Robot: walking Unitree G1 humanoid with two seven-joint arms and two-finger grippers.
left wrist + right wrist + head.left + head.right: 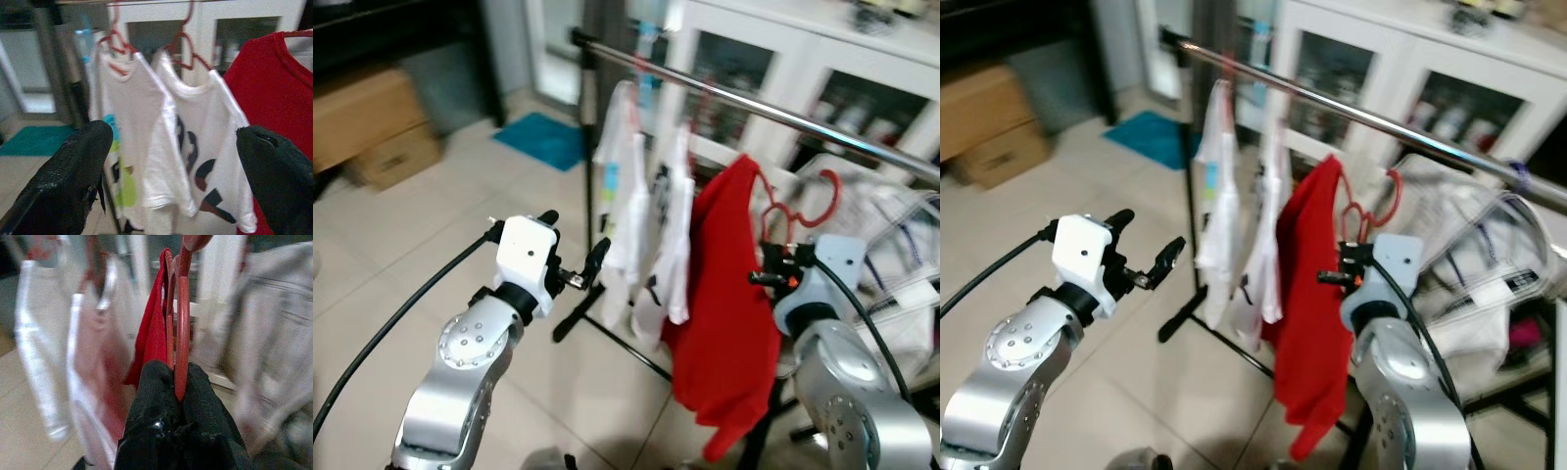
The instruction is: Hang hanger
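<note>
A red shirt point(729, 323) hangs from a red plastic hanger point(803, 206). My right gripper point(177, 382) is shut on the hanger's lower bar, holding it below the metal clothes rail point(773, 113); its hook point(1389, 196) is under the rail, not over it. Two white printed shirts point(625, 196) point(205, 147) hang on red hangers from the rail, just left of the red shirt. My left gripper point(576, 257) is raised left of the rack, open, nothing between its fingers point(73, 181), facing the white shirts.
White glass-door cabinets point(773, 69) stand behind the rail. A drying rack with pale laundry point(891, 245) sits to the right. The rail's black base point(578, 313) lies on the tiled floor. Cardboard boxes point(372, 127) and a teal mat point(543, 139) are at the left.
</note>
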